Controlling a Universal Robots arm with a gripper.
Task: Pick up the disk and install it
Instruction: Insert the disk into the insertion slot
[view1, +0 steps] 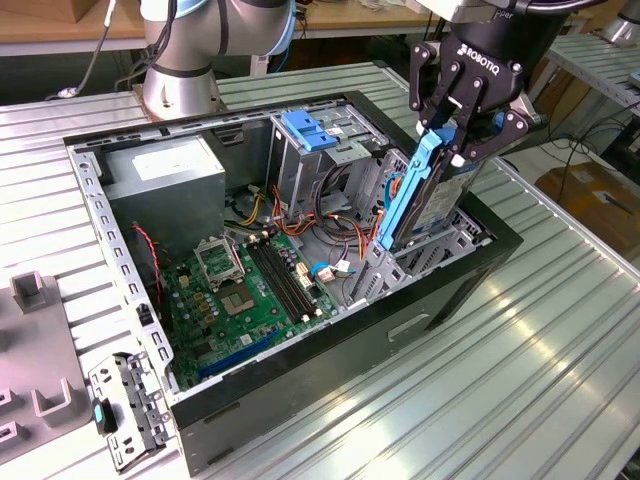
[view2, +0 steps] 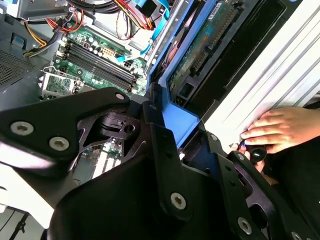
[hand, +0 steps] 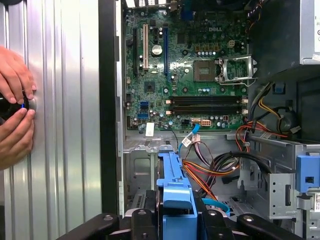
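Observation:
The disk (view1: 432, 195) stands nearly on edge, a silver drive in a blue plastic bracket (view1: 408, 195). My gripper (view1: 452, 140) is shut on its upper end. Its lower end reaches down into the drive bay (view1: 440, 245) at the corner of the open computer case (view1: 300, 350) on the exterior view's right. In the second wrist view the disk's green circuit-board side (view2: 205, 45) and blue bracket (view2: 181, 117) run out from between my black fingers (view2: 160, 140). The first wrist view shows the bracket (hand: 176, 190) held edge-on above the bay.
Inside the case lie the green motherboard (view1: 250, 290), a grey power supply box (view1: 165, 170), bundled cables (view1: 340, 225) and a drive cage with a blue tab (view1: 310, 130). A person's hands (hand: 15, 100) rest on the ribbed table beside the case. The robot base (view1: 180, 60) stands behind.

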